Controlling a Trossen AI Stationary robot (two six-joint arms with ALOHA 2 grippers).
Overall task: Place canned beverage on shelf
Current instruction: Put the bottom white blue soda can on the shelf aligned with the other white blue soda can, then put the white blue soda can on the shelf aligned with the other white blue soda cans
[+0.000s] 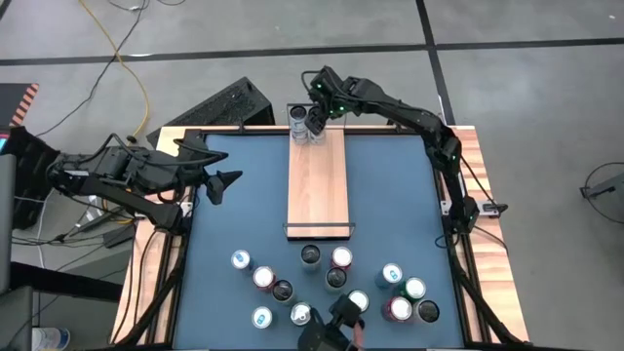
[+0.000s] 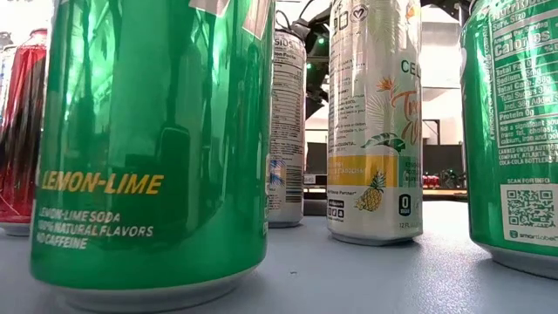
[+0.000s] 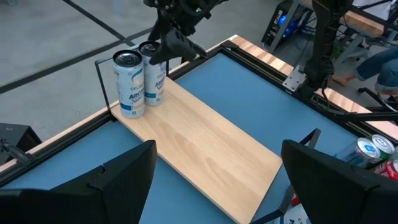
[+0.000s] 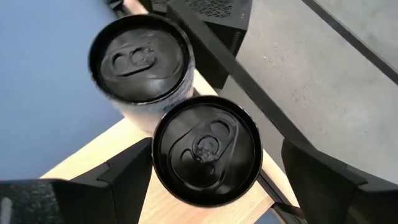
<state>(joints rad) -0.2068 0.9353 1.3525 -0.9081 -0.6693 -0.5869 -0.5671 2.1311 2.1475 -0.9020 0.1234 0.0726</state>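
The shelf [image 1: 318,185] is a pale wood plank lying along the middle of the blue table. Two white cans with black tops stand side by side at its far end, by a black wire rail [image 3: 99,81]. The left can [image 1: 298,119] stands free on its base. My right gripper [image 4: 205,180] reaches in from the far right, slanting down and open, with its fingers on either side of the other can [image 4: 205,149]. That can stands upright on the plank [image 3: 152,78]. My left gripper [image 1: 219,185] waits open above the table's left side, and nothing is between its fingers [image 3: 211,180]. My right gripper stands around the upper wall of the right-hand can. A gap shows between the can and one finger [image 4: 311,180]. The can's rim hides the inner face of the other finger [image 4: 124,180], so I cannot tell whether it touches.
Several loose cans [image 1: 331,283] stand in a cluster on the table's near half, and in the low view they fill the picture [image 2: 157,148]. A black slab [image 1: 229,102] lies beyond the far-left corner. The shelf's middle and near end are bare wood [image 3: 211,155].
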